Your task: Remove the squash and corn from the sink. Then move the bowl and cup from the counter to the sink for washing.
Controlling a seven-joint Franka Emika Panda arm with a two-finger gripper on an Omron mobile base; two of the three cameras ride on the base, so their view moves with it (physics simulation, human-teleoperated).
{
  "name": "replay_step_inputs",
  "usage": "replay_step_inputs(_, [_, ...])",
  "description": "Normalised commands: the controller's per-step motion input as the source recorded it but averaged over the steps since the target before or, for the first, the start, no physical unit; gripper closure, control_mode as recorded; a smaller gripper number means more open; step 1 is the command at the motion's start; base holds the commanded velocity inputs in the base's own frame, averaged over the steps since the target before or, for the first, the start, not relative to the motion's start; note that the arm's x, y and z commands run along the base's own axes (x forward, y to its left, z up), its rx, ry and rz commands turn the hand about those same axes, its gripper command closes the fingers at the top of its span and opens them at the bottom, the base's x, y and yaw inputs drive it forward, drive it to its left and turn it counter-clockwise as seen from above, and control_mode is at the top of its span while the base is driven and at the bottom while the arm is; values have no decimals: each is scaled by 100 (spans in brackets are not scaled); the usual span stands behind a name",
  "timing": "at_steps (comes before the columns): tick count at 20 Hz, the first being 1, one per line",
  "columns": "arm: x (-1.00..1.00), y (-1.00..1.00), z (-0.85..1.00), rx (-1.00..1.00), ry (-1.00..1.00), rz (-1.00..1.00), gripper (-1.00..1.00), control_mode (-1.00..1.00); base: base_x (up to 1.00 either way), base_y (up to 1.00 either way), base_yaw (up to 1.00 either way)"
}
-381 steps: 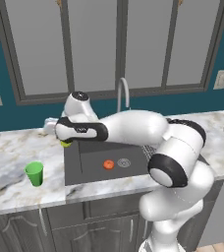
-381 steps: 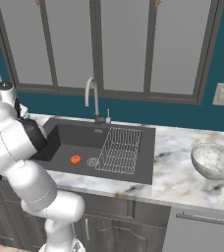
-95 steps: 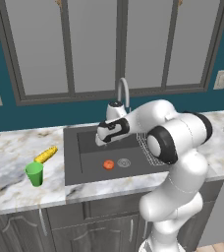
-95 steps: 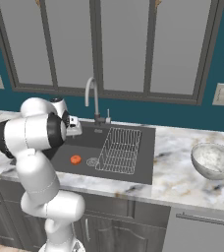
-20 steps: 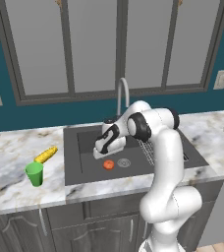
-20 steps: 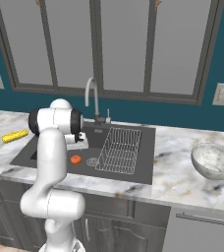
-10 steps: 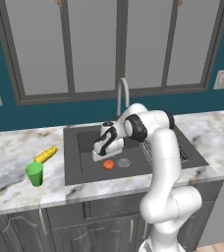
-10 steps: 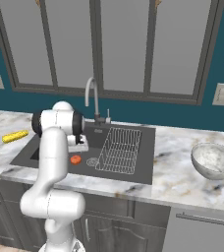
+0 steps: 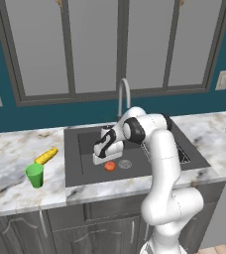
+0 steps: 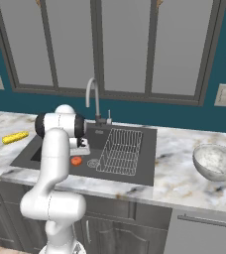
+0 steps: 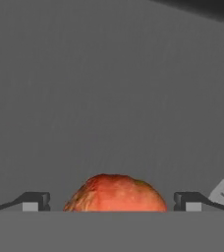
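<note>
In the sink (image 9: 85, 149), the gripper (image 11: 111, 203) is hanging with fingers wide apart around the squash (image 11: 115, 193), whose lower half is lying cut off.

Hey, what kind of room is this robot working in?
Most likely a home kitchen, computer-rendered: a dark sink with a curved faucet and wire rack is set into a marbled counter over grey cabinets, beneath a row of windows.
</note>
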Motion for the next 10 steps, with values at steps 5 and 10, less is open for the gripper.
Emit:
replay_step_inputs(5, [3,0,-16,0,0,-1,-100,-100,0,0,0])
replay_step_inputs(10, [1,0,-13,0,0,-2,-100,-100,0,0,0])
